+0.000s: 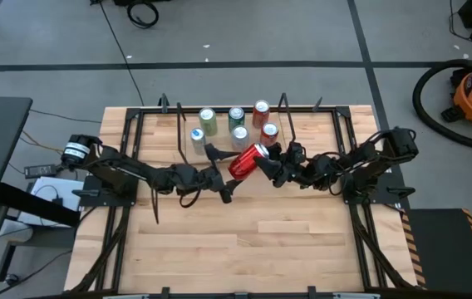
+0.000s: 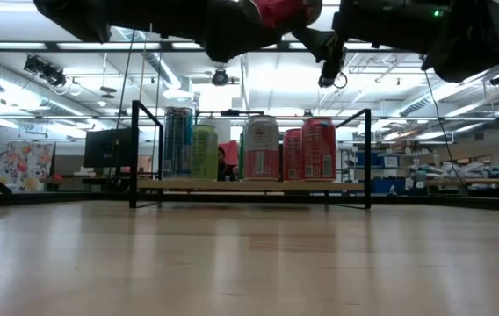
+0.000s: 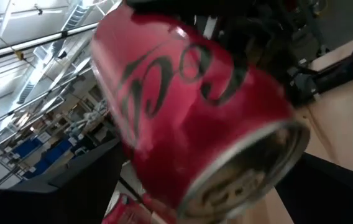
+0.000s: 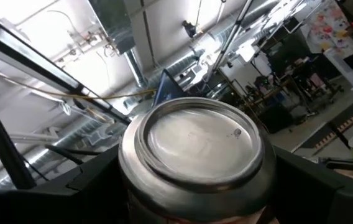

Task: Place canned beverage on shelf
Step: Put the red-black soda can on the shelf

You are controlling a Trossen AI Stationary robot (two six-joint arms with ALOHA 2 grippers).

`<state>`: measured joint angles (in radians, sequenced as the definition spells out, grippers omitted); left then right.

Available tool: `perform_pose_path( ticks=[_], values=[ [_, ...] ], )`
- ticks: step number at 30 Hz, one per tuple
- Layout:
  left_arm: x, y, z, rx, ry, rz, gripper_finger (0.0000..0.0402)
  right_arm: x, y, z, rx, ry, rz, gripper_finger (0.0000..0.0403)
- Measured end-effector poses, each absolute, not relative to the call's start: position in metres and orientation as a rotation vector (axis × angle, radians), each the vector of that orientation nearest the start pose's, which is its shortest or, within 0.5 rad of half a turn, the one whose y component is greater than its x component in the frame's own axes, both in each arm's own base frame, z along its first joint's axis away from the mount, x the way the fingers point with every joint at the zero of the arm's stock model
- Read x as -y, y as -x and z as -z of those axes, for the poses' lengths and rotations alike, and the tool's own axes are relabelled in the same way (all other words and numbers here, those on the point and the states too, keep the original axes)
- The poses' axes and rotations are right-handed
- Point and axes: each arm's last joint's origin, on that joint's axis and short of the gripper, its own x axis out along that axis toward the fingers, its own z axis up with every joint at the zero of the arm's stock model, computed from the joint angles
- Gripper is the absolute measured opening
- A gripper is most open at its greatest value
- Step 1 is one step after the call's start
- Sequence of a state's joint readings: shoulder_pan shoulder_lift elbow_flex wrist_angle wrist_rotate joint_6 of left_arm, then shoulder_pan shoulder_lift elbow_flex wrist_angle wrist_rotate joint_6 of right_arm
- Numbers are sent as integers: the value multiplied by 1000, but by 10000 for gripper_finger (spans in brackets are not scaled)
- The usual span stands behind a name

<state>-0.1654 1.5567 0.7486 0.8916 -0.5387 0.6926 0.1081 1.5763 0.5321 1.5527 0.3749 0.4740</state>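
Note:
A red can point(image 1: 246, 160) hangs on its side above the table, just in front of the shelf point(image 2: 249, 186), with my right gripper point(image 1: 269, 164) shut on it. My left gripper point(image 1: 219, 173) comes from the table's left and stands open. Its fingers lie on either side of the can's left end, and the can point(image 3: 189, 106) fills its wrist view. I cannot tell whether they touch it. Several cans point(image 2: 261, 147) stand upright on the shelf's plank between the black rod uprights point(image 2: 133, 154). My right gripper pinches the red can's round wall point(image 4: 133, 186) between its two fingers, just below the silver end point(image 4: 195, 140). The fingers come from the table's right, slanting a little upward. The can is lifted clear of the table and the shelf, lying tilted.
The shelf's cans point(image 1: 236, 124) stand close behind both grippers, toward the far edge. Bare wood tabletop point(image 1: 253, 241) stretches toward the near edge. Black frame rails point(image 1: 128, 191) run along the table's left and right sides.

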Motion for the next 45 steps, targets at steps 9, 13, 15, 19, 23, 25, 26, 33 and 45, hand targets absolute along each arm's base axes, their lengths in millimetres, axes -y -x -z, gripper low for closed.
perform_pose_path(
  ticks=[9, 13, 15, 19, 23, 25, 26, 33, 45],
  values=[
    [44, -321, -244, -36, -630, -392, 386, -19, -279, -231, 550, -555, 153, 332],
    [48, -319, -244, -53, -639, -429, 366, -21, -279, -230, 547, -549, 151, 332],
    [50, -319, -244, -57, -646, -438, 354, -22, -279, -230, 545, -542, 152, 332],
    [54, -318, -245, -53, -646, -436, 339, -25, -278, -230, 543, -539, 158, 332],
    [55, -317, -244, -62, -648, -449, 334, -25, -279, -230, 535, -522, 162, 332],
    [55, -317, -244, -66, -648, -455, 333, -25, -279, -229, 529, -515, 165, 332],
    [55, -317, -244, -67, -647, -457, 333, -25, -279, -229, 525, -513, 166, 332],
    [55, -316, -241, -89, -630, -463, 332, -24, -281, -227, 485, -463, 144, 348],
    [56, -316, -240, -107, -614, -464, 332, -20, -281, -226, 388, -353, 158, 373]
  ],
)
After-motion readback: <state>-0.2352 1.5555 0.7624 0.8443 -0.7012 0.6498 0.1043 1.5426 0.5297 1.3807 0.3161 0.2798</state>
